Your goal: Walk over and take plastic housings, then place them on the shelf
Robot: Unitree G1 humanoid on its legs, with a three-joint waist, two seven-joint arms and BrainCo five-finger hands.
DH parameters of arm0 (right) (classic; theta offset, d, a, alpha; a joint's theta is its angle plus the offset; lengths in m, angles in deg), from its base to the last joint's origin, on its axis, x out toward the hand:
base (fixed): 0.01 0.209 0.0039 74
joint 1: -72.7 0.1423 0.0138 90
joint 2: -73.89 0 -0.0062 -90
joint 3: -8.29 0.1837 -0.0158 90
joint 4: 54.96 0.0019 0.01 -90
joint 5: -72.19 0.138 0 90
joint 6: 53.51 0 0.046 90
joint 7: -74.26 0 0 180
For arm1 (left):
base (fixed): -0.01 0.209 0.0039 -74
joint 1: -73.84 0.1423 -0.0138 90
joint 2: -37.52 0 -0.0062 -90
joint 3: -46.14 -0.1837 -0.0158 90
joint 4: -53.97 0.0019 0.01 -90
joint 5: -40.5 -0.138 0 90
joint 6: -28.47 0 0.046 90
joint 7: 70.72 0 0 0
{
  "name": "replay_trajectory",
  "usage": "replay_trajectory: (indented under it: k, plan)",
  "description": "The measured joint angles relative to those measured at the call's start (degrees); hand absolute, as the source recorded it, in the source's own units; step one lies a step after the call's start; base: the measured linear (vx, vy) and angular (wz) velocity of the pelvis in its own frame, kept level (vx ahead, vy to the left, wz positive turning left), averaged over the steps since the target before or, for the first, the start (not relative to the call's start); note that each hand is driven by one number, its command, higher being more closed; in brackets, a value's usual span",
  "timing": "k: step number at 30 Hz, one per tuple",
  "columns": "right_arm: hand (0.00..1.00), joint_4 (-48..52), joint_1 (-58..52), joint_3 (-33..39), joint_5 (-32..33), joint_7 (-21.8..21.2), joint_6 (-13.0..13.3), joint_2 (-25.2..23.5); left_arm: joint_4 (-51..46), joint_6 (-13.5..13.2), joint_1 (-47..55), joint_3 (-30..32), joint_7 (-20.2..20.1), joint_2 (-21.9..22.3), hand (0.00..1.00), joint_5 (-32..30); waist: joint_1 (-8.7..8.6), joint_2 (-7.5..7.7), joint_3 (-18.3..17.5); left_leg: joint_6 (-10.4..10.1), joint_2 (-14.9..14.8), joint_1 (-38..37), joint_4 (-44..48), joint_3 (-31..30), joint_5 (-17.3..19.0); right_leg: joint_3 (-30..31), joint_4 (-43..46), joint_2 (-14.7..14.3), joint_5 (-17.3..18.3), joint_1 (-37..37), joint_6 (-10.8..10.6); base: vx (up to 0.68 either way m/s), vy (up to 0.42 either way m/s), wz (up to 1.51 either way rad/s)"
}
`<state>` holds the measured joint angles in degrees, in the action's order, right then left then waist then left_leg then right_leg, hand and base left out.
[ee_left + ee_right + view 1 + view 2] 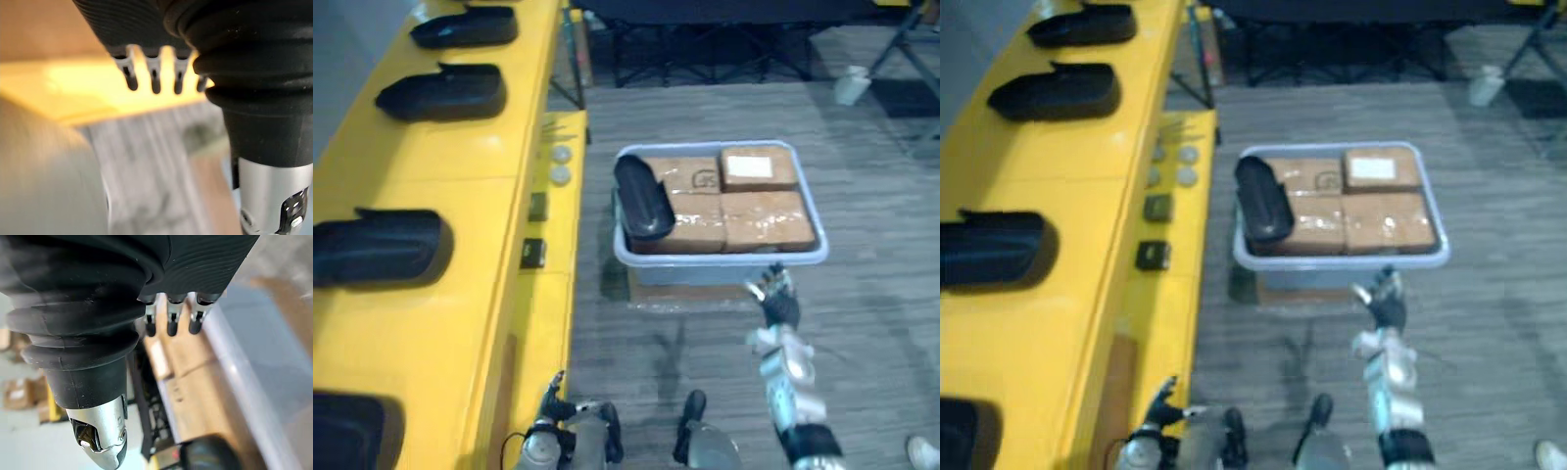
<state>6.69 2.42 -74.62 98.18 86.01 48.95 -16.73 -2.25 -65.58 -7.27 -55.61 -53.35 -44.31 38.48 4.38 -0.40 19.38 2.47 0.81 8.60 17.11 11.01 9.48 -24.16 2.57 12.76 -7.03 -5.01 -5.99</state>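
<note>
A black plastic housing point(643, 196) leans at the left end of a grey bin point(724, 258) on the floor, resting on brown taped boxes point(759, 217). My right hand point(777, 296) hovers just before the bin's near wall, open with its fingers spread and holding nothing. Its wrist view shows straight fingers point(169, 323) above the boxes, with the housing point(210, 455) beyond them. The yellow shelf point(460, 166) runs along the left and bears several black housings point(442, 92). My left hand point(551, 399) hangs low beside the shelf's front, open and holding nothing, its fingers point(154, 78) straight.
Small grey and dark parts point(555, 164) lie on the shelf's lower ledge. Black metal frames point(705, 49) stand behind the bin, and a white container point(852, 85) sits at the far right. A white shoe point(924, 452) shows at the lower right. Grey floor lies around the bin.
</note>
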Motion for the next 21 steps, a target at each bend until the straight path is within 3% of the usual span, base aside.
replay_trajectory:
  k: [2,5,9,13,18,21]
  plan:
    - [0.00,-4.48,8.43,1.51,-0.04,2.39,0.06,4.61,0.39,-3.77,-0.64,2.33,0.00,0.37,0.00,1.24,1.23,-0.73,2.56,-0.19,0.73,2.42,0.81,-2.04,-0.04,-1.26,0.31,0.48,-0.04,-0.91,-0.05,-0.19,0.083,0.49]
    - [0.00,-9.51,16.14,1.33,-0.98,4.70,0.11,9.42,0.78,-7.01,-0.69,4.89,-0.15,1.32,0.00,4.67,1.84,-1.74,5.10,0.10,1.31,3.88,1.53,-3.35,-0.50,-2.62,1.23,1.37,-0.07,-1.43,-0.02,-0.11,0.078,0.37]
    - [0.00,-15.59,24.81,1.13,-2.07,9.68,0.21,14.37,2.77,-10.65,-0.79,6.50,-1.44,1.55,0.00,9.86,2.99,-3.20,5.91,0.67,1.78,7.62,3.72,-5.20,-0.98,-4.10,2.60,1.97,-0.28,-3.87,-0.08,-0.01,0.046,0.21]
    - [0.00,-23.16,32.08,0.47,-1.99,14.97,-0.76,19.24,4.61,-12.67,-2.15,6.42,-2.38,1.99,0.00,10.97,4.68,-5.06,7.27,0.68,2.25,9.48,5.66,-7.74,-0.97,-4.18,5.02,2.21,0.68,-5.36,0.34,-0.01,0.028,0.12]
    - [0.00,-31.40,37.43,-1.58,-0.89,16.13,-3.69,25.32,7.45,-14.24,-2.71,5.80,-2.99,2.04,0.00,13.48,6.15,-7.30,9.09,0.54,2.32,11.77,7.31,-9.01,-0.82,-4.20,9.03,3.08,2.60,-8.16,0.40,-0.07,0.028,0.08]
    - [0.00,-34.46,38.73,-1.57,-0.88,16.12,-4.84,28.60,12.71,-13.71,-2.65,3.87,-4.19,2.09,0.00,15.72,7.51,-8.93,9.88,0.51,2.37,13.34,7.79,-9.33,-0.84,-4.20,10.15,3.33,2.93,-9.85,0.56,-0.09,0.018,0.02]
